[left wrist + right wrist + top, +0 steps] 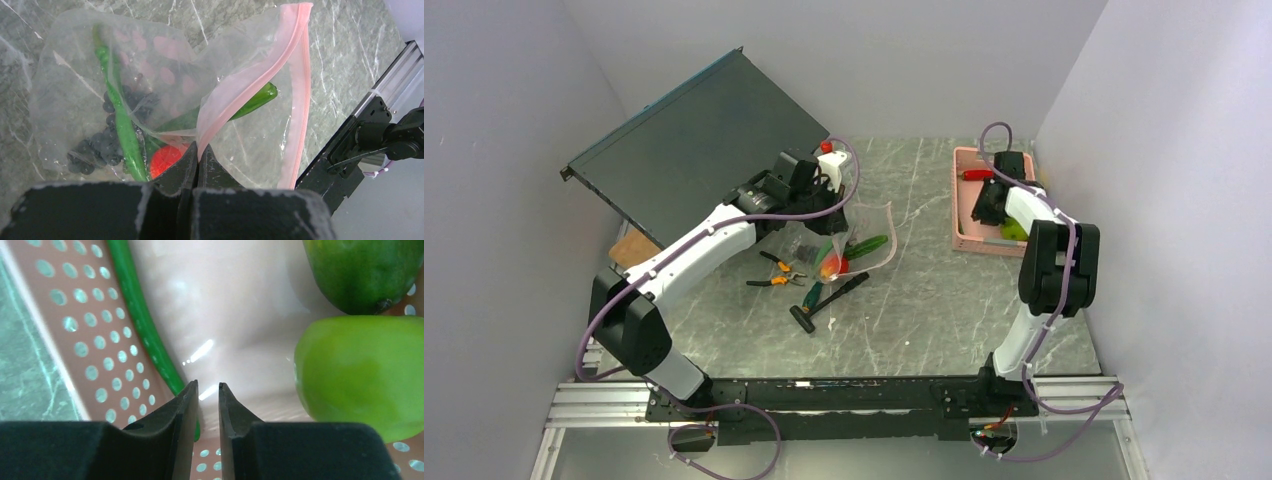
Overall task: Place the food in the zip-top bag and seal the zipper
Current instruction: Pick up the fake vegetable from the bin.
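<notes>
- Where the left pincer (197,154) ends, its fingers are pressed together on the zipper (250,80), pinching the pink strip at a fold near the middle of its length.
- From that pinch the strip rises away from the camera, and the zip-top bag (70,95) hangs down and spreads onto the desk (350,45).
- Seen through the clear plastic: dark grape bunch (97,147), long green pod (122,130), red tomato (165,160), glossy cucumber (257,99).
- Top view: the bag lies mid-desk, with orange-handled pliers (776,275) just to its left.
- Right pincer (206,390): fingers a narrow gap apart, nothing between them, low inside the pink basket (95,340) at the far right of the desk.
- Slim green strip (142,325) runs along the basket floor just behind the left finger; contact cannot be told.
- Green apple (360,375) lies to the right of the fingers, apart from them; mango (365,270) lies just beyond the apple.
</notes>
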Available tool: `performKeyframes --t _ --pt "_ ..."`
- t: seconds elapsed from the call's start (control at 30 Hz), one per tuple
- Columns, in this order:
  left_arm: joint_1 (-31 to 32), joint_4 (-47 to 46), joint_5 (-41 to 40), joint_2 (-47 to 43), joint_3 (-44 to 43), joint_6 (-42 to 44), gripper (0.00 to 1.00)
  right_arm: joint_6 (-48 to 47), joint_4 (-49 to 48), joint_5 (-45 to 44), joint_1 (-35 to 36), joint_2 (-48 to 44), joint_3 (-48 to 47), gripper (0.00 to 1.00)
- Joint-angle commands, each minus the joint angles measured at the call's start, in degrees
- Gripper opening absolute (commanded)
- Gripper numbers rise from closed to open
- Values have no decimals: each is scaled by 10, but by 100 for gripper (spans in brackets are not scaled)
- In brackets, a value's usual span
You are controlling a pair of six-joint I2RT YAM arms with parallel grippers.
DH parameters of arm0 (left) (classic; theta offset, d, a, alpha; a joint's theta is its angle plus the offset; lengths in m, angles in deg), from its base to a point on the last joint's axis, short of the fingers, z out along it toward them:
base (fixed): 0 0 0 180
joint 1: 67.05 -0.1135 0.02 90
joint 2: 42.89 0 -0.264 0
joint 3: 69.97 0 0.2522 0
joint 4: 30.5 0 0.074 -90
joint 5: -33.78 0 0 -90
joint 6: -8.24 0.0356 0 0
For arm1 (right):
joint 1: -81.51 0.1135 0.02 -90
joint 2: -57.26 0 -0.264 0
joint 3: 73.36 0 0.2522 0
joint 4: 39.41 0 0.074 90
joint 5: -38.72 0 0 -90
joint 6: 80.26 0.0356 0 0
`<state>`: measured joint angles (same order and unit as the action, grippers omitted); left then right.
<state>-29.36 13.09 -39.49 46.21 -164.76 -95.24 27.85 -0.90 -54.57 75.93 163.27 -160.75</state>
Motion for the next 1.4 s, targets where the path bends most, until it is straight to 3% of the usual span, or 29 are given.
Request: performKeyframes --t 0.0,0.27,0.4,0.53,0.6,0.67,0.8,0.97,1.2,1.37 --pt "-1 -11 14 -1 -24 -12 0 -12 -49 55 -2 -31 12 28" --pt "-1 -12 17 -1 -24 -12 0 -37 -46 157 -1 45 -19 37" --pt "-1 -13 20 0 -23 -14 0 -42 -14 106 3 68 -32 45" --pt "-1 -15 27 4 -23 -18 0 -44 11 10 10 77 -40 44" --pt "-1 -15 29 7 -22 -19 0 -40 16 -14 10 75 -40 38" --pt "-1 -15 28 9 -22 -19 0 -41 4 -9 11 65 -34 25" --pt "-1 -15 24 10 -22 -17 0 -36 -27 22 10 46 -21 17" --pt "-1 -14 25 12 -24 -17 0 -28 -38 29 10 16 -21 0" --pt "-1 -15 28 9 -22 -20 0 -6 -43 22 10 -94 5 0" --pt "-1 -17 27 9 -21 -20 0 37 -9 99 11 -183 34 0"
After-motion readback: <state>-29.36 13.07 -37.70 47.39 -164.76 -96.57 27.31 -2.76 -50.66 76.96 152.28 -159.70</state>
